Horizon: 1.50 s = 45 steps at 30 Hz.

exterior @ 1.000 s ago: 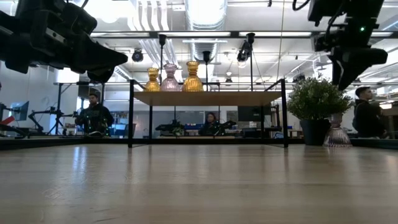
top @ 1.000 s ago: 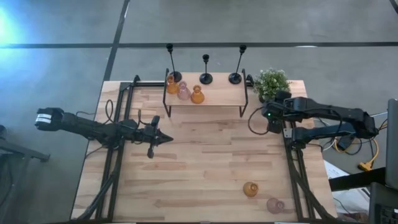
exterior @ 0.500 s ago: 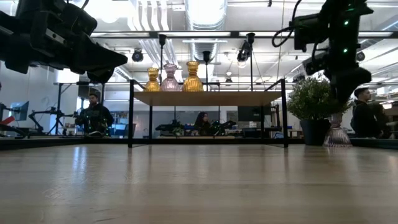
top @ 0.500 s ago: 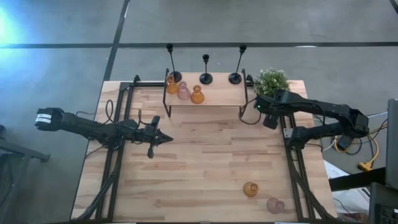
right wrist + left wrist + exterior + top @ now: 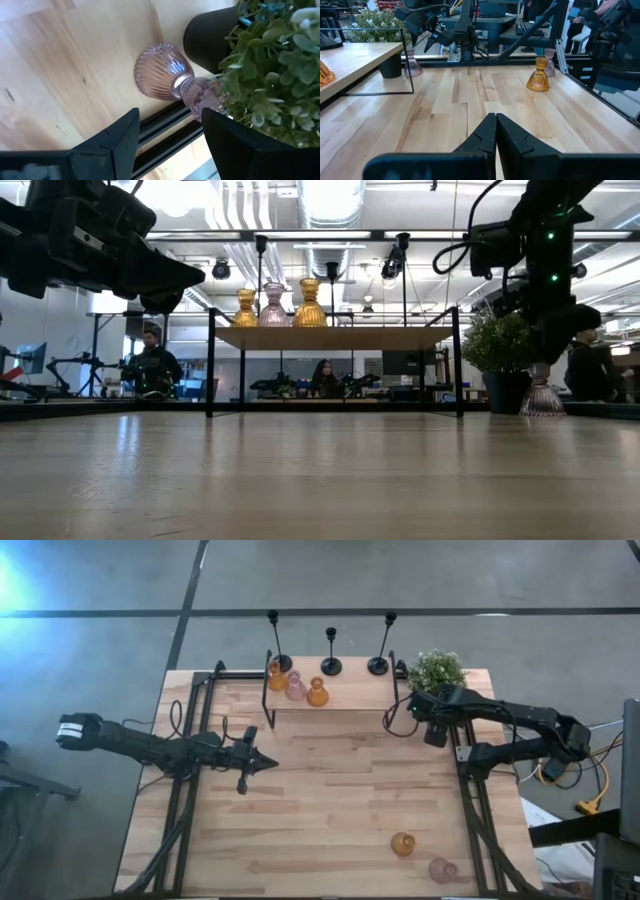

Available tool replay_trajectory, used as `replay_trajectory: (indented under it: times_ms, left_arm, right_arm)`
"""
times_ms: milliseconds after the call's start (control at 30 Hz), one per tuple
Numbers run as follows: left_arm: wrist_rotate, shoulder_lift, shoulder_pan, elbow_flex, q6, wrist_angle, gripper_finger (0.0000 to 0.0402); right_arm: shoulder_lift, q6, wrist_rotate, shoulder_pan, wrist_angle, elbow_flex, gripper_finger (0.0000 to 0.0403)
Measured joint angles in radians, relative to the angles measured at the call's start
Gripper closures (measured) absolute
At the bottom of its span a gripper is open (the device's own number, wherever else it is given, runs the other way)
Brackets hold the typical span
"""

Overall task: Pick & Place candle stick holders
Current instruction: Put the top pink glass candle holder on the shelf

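High view: the right gripper (image 5: 430,722) is hovering at the 1 o'clock corner of the light wooden table (image 5: 330,810), just beside the small bushy green plant (image 5: 437,670). The left gripper (image 5: 262,763) is waiting at 9 o'clock. Three black thin-stemmed metal holders (image 5: 331,665) and three squat glass holders (image 5: 295,687) are standing on the black-legged wooden shelf (image 5: 340,695) at 12 o'clock. An amber ribbed glass holder (image 5: 403,844) and a pink glass holder (image 5: 442,869) are sitting at 5 o'clock.

Low view: a pink ribbed glass holder (image 5: 543,393) is standing upright beside the plant's pot.

Left wrist view: the left fingers (image 5: 492,131) are pressing together, empty.

Right wrist view: the right fingers (image 5: 120,135) are standing apart, above that pink ribbed holder, not touching it.
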Motion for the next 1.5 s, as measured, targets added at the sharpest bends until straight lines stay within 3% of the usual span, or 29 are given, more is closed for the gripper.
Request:
replay_trajectory:
  times_ms: [733, 1300, 1500]
  left_arm:
    - [0.000, 0.000, 0.000, 0.000, 0.000, -0.001, 0.0390]
    - [0.000, 0.000, 0.000, 0.000, 0.000, -0.001, 0.0390]
    - [0.000, 0.000, 0.000, 0.000, 0.000, -0.001, 0.0390]
  right_arm:
    - [0.021, -0.077, 0.005, -0.086, 0.123, -0.059, 0.0198]
    - [0.017, -0.038, -0.144, -0.099, 0.100, -0.085, 0.0239]
    - [0.019, -0.038, -0.267, -0.092, 0.039, -0.038, 0.0249]
